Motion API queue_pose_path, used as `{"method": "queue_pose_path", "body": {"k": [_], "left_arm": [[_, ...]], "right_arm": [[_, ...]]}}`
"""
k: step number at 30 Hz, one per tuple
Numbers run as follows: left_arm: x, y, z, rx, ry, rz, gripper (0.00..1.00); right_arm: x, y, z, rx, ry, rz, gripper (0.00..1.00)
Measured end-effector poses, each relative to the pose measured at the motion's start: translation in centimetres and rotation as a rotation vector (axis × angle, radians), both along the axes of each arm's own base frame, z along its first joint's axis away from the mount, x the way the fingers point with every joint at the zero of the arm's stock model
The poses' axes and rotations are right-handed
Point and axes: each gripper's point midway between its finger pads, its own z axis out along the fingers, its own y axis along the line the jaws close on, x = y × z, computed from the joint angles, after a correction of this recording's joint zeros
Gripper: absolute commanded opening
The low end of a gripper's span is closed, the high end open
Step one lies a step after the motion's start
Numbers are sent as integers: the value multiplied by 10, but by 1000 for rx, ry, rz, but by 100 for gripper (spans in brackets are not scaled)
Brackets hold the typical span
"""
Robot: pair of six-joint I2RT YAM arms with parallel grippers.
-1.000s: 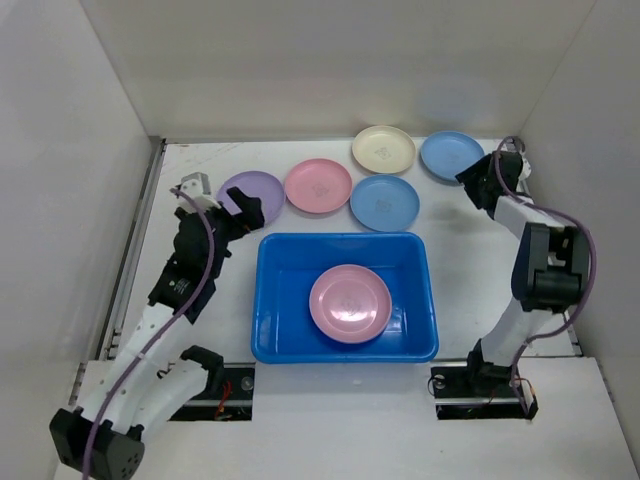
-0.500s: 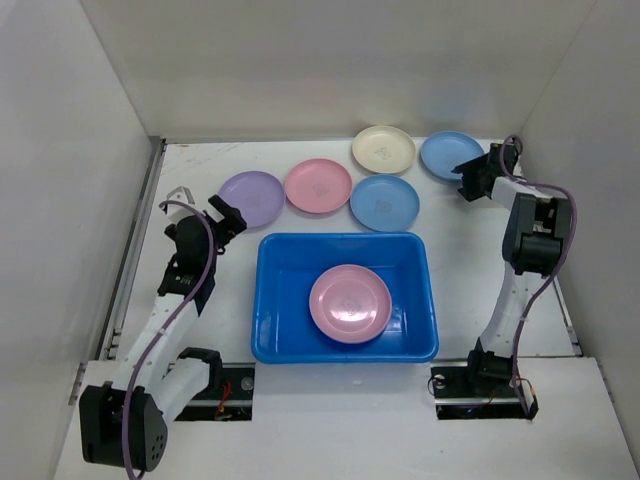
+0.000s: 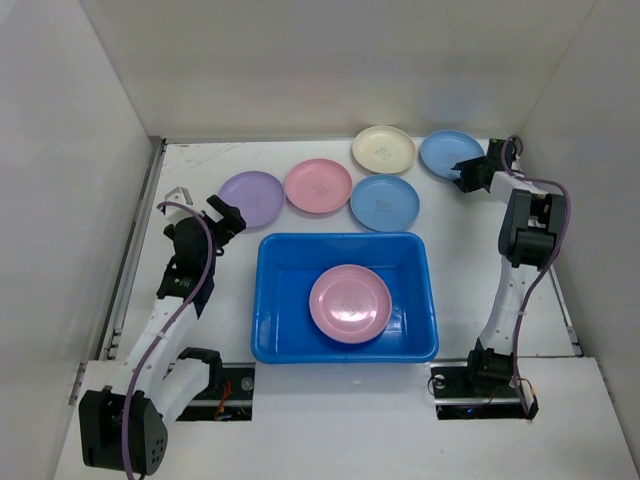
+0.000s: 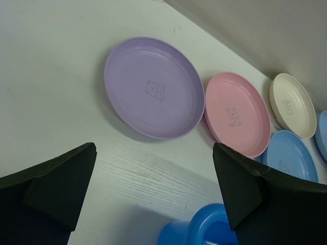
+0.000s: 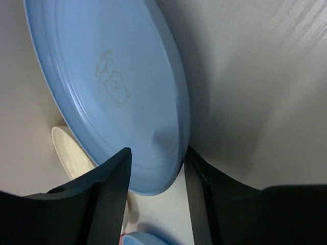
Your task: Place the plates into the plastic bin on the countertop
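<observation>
Five plates lie in a row at the back of the countertop (image 3: 200, 170): lilac (image 3: 251, 198), pink (image 3: 318, 186), cream (image 3: 384, 149), light blue (image 3: 385, 202) and a second light blue plate (image 3: 447, 153) at the far right. Another pink plate (image 3: 350, 303) lies inside the blue plastic bin (image 3: 340, 237). My right gripper (image 3: 468, 172) is at the near-right rim of the far-right blue plate (image 5: 102, 76). Its jaws (image 5: 156, 153) straddle that rim, one finger over the plate's inside and one outside, with a gap still showing. My left gripper (image 3: 228, 215) hangs wide open and empty between the lilac plate (image 4: 153, 87) and the bin's corner (image 4: 209, 227).
White walls enclose the countertop at the back and on both sides, and the right arm reaches close to the right wall. A metal strip (image 3: 135, 250) runs along the left edge. The bin stands in the middle, between the two arms.
My right gripper came down onto the far-right blue plate's rim and its jaws narrowed. My left gripper drew back from the lilac plate toward the near left, then held still.
</observation>
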Motion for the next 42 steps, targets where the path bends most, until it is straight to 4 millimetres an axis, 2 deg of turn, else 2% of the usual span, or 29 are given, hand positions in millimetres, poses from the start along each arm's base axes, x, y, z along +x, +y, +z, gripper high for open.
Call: {"method": "queue_pose_path", "body": {"k": [9, 16, 19, 22, 25, 27, 29, 31, 33, 36, 38, 39, 42], "left_arm": [[0, 2, 0, -1, -1, 7, 100], [0, 3, 0, -1, -1, 8, 100], [0, 3, 0, -2, -1, 9, 100], [0, 4, 0, -3, -4, 11, 100], [0, 4, -2, -4, -5, 12, 100], [-1, 4, -5, -3, 0, 12, 100], [-2, 4, -6, -3, 4, 12, 100], [-2, 4, -6, -4, 2, 11, 100], [-2, 4, -5, -4, -1, 11, 100], [-2, 4, -4, -4, -3, 9, 100], [-2, 3, -4, -4, -4, 8, 100], [-2, 3, -4, -4, -4, 8, 100], [-2, 3, -4, -5, -6, 7, 100]], "right_arm": [[-2, -2, -11, 36, 32, -43, 2], [-10, -1, -12, 60, 13, -69, 0], [-31, 2, -11, 78, 9, -90, 0], [-62, 7, -7, 78, 13, -91, 0], [-87, 13, 21, 51, -35, -72, 0], [-100, 22, 56, 14, -111, -38, 0], [-109, 40, 104, -35, -224, 19, 0], [-122, 65, 155, -87, -349, 95, 1], [-142, 100, 204, -138, -473, 197, 1], [-182, 158, 253, -199, -610, 380, 1], [-211, 190, 264, -226, -649, 495, 1], [-226, 205, 263, -241, -651, 557, 1], [-265, 234, 242, -287, -593, 712, 1]]}}
